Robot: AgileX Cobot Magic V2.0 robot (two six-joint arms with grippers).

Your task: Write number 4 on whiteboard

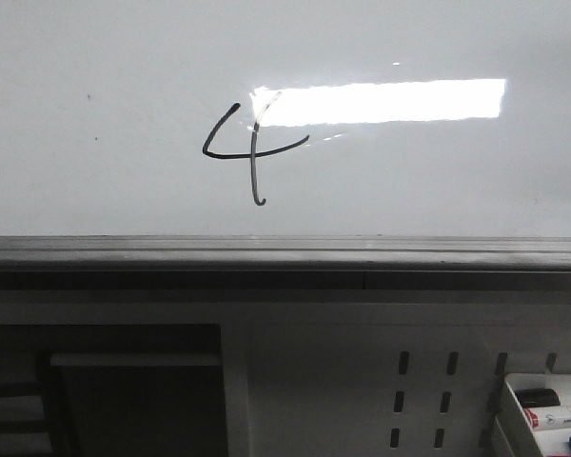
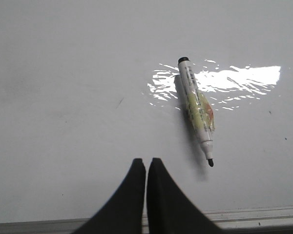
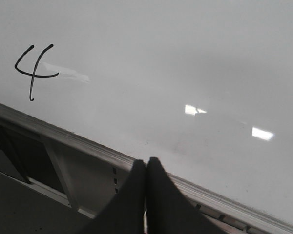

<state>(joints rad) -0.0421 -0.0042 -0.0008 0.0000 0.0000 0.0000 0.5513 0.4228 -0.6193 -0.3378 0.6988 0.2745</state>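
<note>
The whiteboard [image 1: 105,181] fills the upper half of the front view. A black hand-drawn number 4 [image 1: 252,152] with a hooked tail sits near its middle, next to a bright light reflection. The 4 also shows in the right wrist view [image 3: 34,72]. In the left wrist view an uncapped black marker [image 2: 198,109] lies flat on the whiteboard [image 2: 63,97], tip toward the grey edge rail. My left gripper [image 2: 146,162] is shut and empty. My right gripper [image 3: 146,162] is shut and empty over the rail [image 3: 88,146]. Neither gripper shows in the front view.
A grey metal rail [image 1: 285,249] runs along the board's near edge. Below it is a white perforated panel with slots [image 1: 423,390]. A white tray [image 1: 514,419] at the lower right holds several markers. A dark opening [image 1: 124,390] lies at the lower left.
</note>
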